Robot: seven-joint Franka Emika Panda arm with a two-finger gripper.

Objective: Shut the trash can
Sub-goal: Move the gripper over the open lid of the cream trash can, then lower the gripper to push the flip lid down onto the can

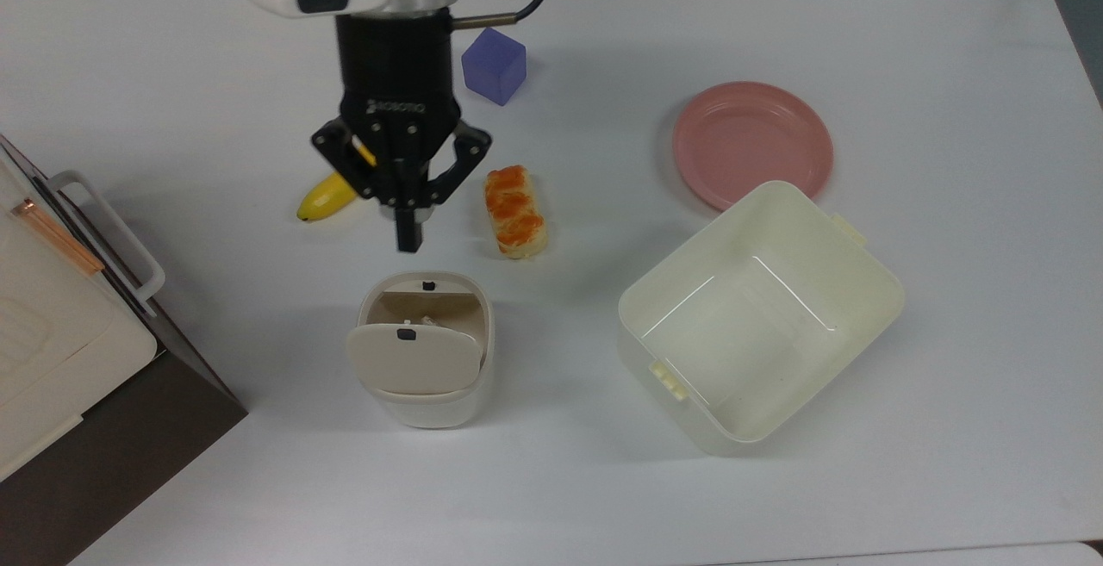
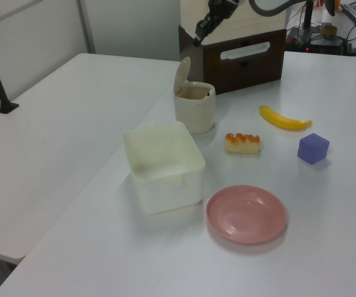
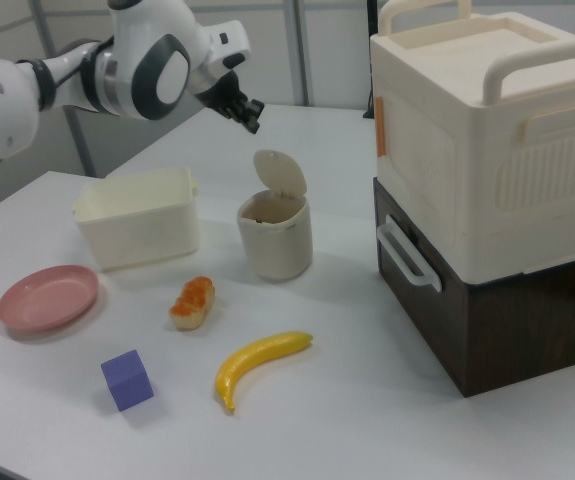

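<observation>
Open trash can on the white bench, with the robot hand above it.

Top view, left to right: a stacked cream-and-brown box (image 1: 52, 342) at the edge; a banana (image 1: 326, 197) partly behind the hand (image 1: 408, 234), whose fingers are pressed together and hold nothing, hanging in the air just short of the trash can (image 1: 426, 346); the can stands near the bench's middle, its beige lid (image 1: 414, 361) raised upright on its hinge. Then come a pastry (image 1: 515, 211), a purple cube (image 1: 494, 65), a lidless cream tub (image 1: 758, 316) and a pink plate (image 1: 751, 142) touching the tub's rim.
</observation>
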